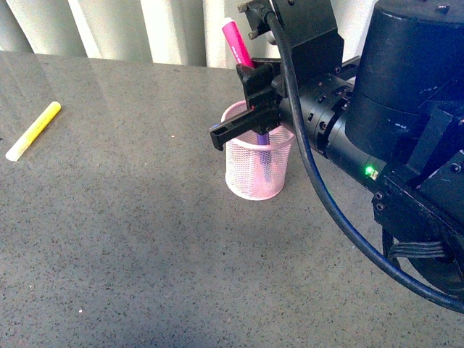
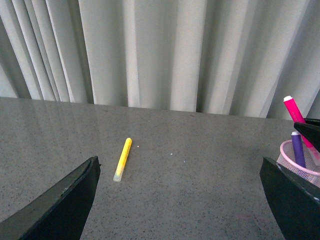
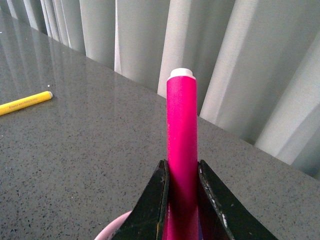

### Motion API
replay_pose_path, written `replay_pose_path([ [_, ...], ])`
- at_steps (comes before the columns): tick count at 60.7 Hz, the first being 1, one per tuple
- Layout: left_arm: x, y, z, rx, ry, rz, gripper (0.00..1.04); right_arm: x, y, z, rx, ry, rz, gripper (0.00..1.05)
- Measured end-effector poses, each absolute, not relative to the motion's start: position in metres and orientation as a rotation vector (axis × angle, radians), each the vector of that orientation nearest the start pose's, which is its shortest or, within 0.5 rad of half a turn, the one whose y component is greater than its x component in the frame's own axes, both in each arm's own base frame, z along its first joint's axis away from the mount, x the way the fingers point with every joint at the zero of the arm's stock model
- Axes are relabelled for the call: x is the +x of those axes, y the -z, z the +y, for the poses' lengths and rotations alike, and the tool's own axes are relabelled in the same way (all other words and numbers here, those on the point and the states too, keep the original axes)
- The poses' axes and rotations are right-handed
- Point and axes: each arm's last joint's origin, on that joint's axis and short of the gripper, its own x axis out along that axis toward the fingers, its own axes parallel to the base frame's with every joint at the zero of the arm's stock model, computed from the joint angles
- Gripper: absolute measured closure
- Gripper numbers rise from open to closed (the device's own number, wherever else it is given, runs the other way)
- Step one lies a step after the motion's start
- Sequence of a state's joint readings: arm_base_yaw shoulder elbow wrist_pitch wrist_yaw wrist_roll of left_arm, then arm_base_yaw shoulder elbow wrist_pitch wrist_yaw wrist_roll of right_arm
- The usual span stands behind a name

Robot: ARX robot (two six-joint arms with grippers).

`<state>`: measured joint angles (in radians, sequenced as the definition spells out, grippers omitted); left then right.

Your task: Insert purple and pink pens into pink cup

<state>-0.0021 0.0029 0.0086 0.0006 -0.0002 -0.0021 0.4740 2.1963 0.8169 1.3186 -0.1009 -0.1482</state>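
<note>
The pink cup (image 1: 254, 174) stands upright on the grey table, right of middle. Inside it the purple pen (image 1: 262, 156) leans, its top showing above the rim (image 2: 298, 149). My right gripper (image 1: 250, 90) hovers just over the cup's mouth, shut on the pink pen (image 1: 237, 42), which stands nearly upright with its white end up. In the right wrist view the pink pen (image 3: 182, 125) is clamped between both fingers, and the cup's rim (image 3: 112, 232) shows below. My left gripper (image 2: 180, 200) is open over bare table with nothing between its fingers, the cup (image 2: 295, 167) off to one side of it.
A yellow marker (image 1: 32, 130) lies flat at the table's far left, well away from the cup; it also shows as the yellow marker (image 2: 122, 159) in the left wrist view. White curtains hang behind the table's far edge. The right arm's bulk (image 1: 406, 130) fills the right side.
</note>
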Motion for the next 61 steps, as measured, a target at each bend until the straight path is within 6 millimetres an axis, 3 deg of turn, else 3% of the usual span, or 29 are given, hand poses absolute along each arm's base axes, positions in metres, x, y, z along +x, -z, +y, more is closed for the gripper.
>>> replay_pose_path([
  [17, 0.097, -0.166, 0.000, -0.002, 0.002, -0.006, 0.07, 0.328, -0.069, 0.170, -0.164, -0.572, 0.053, 0.92],
  [21, 0.097, -0.166, 0.000, -0.002, 0.002, -0.006, 0.07, 0.326, -0.066, 0.168, -0.161, -0.566, 0.070, 0.76],
  [34, 0.097, -0.166, 0.000, -0.002, 0.002, -0.006, 0.07, 0.320, -0.068, 0.160, -0.136, -0.529, 0.093, 0.40],
  [47, 0.097, -0.166, 0.000, -0.002, 0.002, -0.006, 0.07, 0.310, -0.100, 0.143, -0.088, -0.438, 0.076, 0.05],
  [53, 0.097, -0.166, 0.000, -0.002, 0.002, -0.006, 0.07, 0.305, -0.120, 0.127, -0.064, -0.335, 0.094, 0.07],
  [61, 0.097, -0.166, 0.000, -0.002, 0.002, -0.006, 0.07, 0.287, -0.143, 0.090, -0.005, -0.117, 0.220, 0.07],
])
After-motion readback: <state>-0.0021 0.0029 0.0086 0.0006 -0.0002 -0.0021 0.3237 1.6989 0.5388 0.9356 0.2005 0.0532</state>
